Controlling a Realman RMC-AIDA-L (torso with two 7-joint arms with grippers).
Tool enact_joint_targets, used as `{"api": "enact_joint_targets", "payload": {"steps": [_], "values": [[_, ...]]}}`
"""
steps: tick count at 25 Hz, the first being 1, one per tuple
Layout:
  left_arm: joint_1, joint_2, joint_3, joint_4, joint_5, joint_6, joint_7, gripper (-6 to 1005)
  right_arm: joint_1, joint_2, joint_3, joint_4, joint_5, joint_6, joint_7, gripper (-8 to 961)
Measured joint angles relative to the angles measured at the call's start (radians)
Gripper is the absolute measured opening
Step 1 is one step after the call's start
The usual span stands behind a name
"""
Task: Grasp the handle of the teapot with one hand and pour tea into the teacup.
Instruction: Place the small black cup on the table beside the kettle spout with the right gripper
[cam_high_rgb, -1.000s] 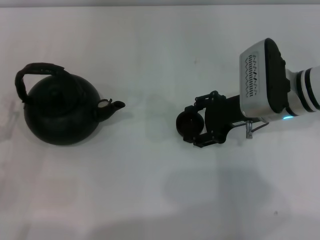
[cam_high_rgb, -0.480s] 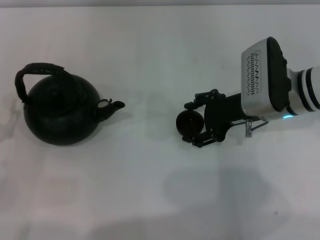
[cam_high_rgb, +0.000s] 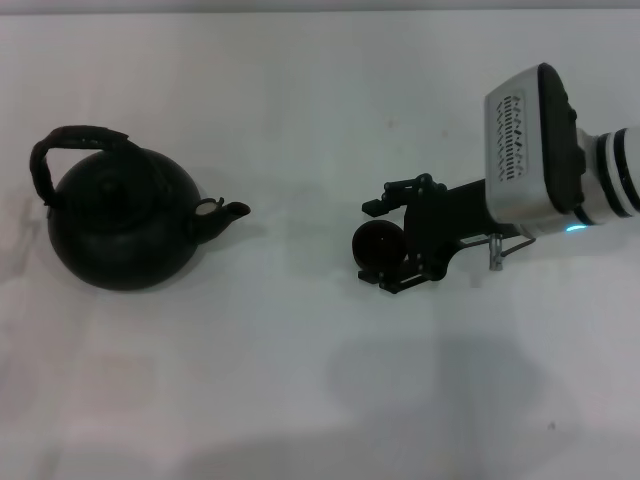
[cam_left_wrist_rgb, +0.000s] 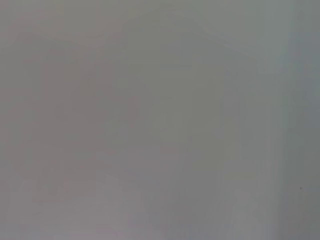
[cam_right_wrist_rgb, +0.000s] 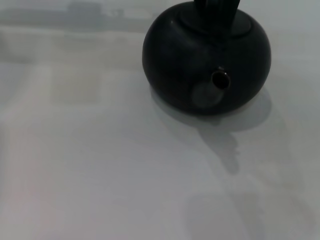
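The teapot (cam_high_rgb: 118, 225), large, round and black-brown, stands on the white table at the left, its spout (cam_high_rgb: 232, 212) pointing right. Its handle (cam_high_rgb: 72, 145) arches over the lid. The right wrist view shows the teapot (cam_right_wrist_rgb: 207, 55) from the spout (cam_right_wrist_rgb: 220, 79) side, with the handle (cam_right_wrist_rgb: 216, 7) cut off by the picture edge. Right of centre sits the small dark teacup (cam_high_rgb: 379, 246). My right gripper (cam_high_rgb: 380, 247) reaches in from the right, open, with one finger on each side of the cup and a small gap at the far one. The left gripper is out of view.
The white table (cam_high_rgb: 300, 100) stretches between teapot and teacup with nothing standing on it. The left wrist view holds only a plain grey surface (cam_left_wrist_rgb: 160, 120). The right arm's white housing (cam_high_rgb: 530, 150) hangs over the table's right side.
The right gripper's fingers have spread apart, the far finger most. The wrist has shifted slightly away. Teacup and teapot have stayed in place.
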Motion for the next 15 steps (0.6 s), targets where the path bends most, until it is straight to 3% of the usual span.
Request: {"api": "enact_joint_targets", "payload": {"steps": [7,13,15], "values": [[-0.001,0.0,0.0,0.0,0.018,0.0,0.0,790,-0.012,-0.002,0.121,-0.014,0.022,0.091,-0.004,869],[-0.005,-0.001,0.008,0.008,0.136,0.028,0.01,789,-0.051,-0.003,0.338,-0.069,0.072,0.235,-0.017,871],[-0.006,-0.001,0.02,0.007,0.164,0.057,0.031,789,-0.06,-0.004,0.367,-0.073,0.085,0.247,-0.025,871]]}}
